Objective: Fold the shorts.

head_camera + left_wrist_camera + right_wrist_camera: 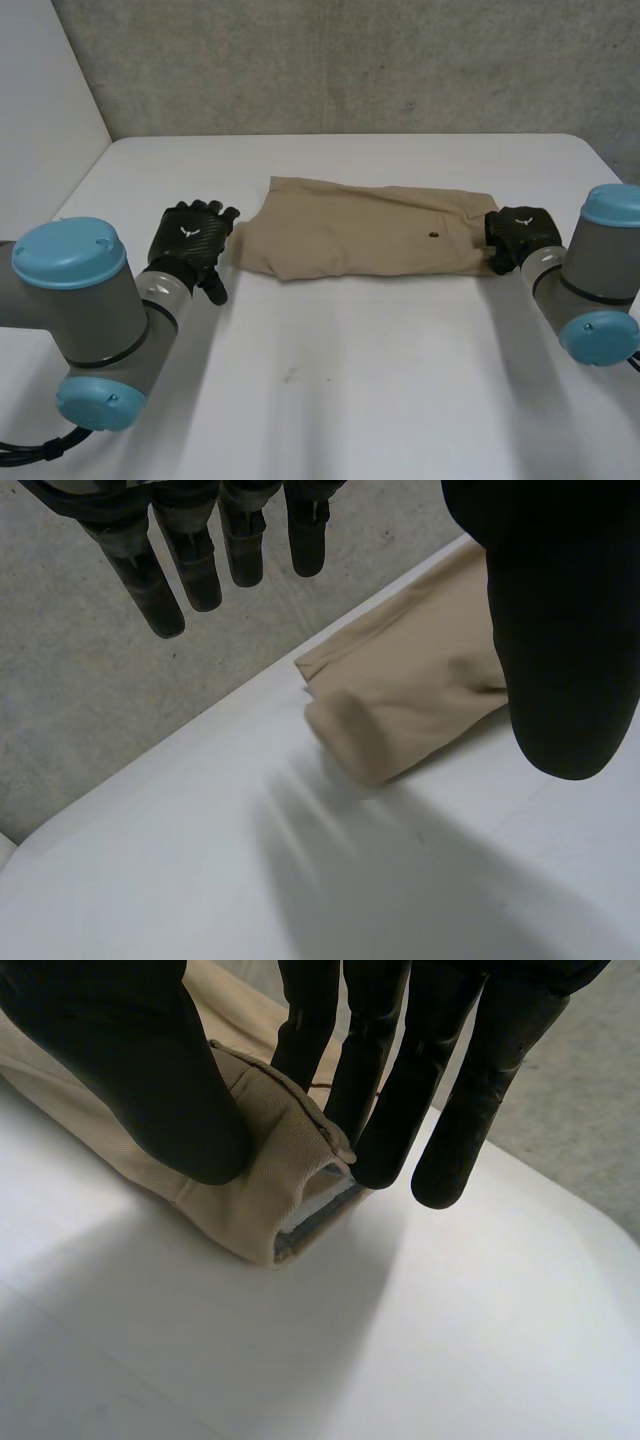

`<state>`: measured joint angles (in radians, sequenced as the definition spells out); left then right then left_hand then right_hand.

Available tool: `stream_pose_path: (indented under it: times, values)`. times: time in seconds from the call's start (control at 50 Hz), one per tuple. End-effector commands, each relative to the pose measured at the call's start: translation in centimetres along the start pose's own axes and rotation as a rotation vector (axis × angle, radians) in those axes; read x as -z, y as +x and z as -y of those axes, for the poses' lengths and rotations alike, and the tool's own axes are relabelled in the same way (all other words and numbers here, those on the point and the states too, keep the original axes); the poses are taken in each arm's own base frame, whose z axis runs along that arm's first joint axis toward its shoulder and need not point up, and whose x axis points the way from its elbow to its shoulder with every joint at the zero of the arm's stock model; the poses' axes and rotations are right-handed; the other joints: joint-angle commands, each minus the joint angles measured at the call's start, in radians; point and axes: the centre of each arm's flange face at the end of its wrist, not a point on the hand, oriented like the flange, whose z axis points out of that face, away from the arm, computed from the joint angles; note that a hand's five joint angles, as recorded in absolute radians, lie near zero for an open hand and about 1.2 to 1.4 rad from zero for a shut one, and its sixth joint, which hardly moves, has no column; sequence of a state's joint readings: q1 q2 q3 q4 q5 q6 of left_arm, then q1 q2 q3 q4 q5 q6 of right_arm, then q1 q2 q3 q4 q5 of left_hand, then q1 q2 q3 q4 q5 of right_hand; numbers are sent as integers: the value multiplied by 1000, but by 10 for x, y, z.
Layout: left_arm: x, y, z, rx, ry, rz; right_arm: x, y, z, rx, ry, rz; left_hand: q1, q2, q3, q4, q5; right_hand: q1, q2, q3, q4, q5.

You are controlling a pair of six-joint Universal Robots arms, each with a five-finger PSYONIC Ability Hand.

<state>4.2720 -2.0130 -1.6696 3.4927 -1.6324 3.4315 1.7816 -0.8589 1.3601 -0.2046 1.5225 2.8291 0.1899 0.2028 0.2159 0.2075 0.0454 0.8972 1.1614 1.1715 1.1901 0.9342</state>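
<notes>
Lying flat across the middle of the white worktop [350,380], the tan shorts [365,240] look already halved lengthwise. The right hand [520,238] pinches the waistband [290,1150] corner between its thumb and straight fingers [385,1090]. The left hand [192,240] hovers just beside the leg-hem end, fingers straight, holding nothing. For a clean fold, the left should probably grip the hem corner before the right lifts, so the layers don't slide apart.
</notes>
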Motion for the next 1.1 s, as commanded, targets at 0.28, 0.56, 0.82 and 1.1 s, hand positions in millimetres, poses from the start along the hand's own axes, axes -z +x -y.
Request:
stream_pose_path:
  times: [0.28,0.56,0.82,1.1]
  values:
    - [19,-14,27,7,71,32,21,72,55,534,0,-160,-15,-28,-41,-33,-45,499,235,225,206,288]
    - [-13,-27,98,151,303,67,70,-149,88,648,496,446,-15,-28,-41,-33,-45,499,235,225,206,288]
    - [-51,18,116,160,368,-46,77,-148,106,364,419,444,-15,-27,-41,-32,-45,-723,-987,-997,-1016,-934]
    - [-79,84,66,141,162,-248,28,-87,116,-25,259,325,9,-4,-17,-9,-21,-723,-987,-997,-1016,-934]
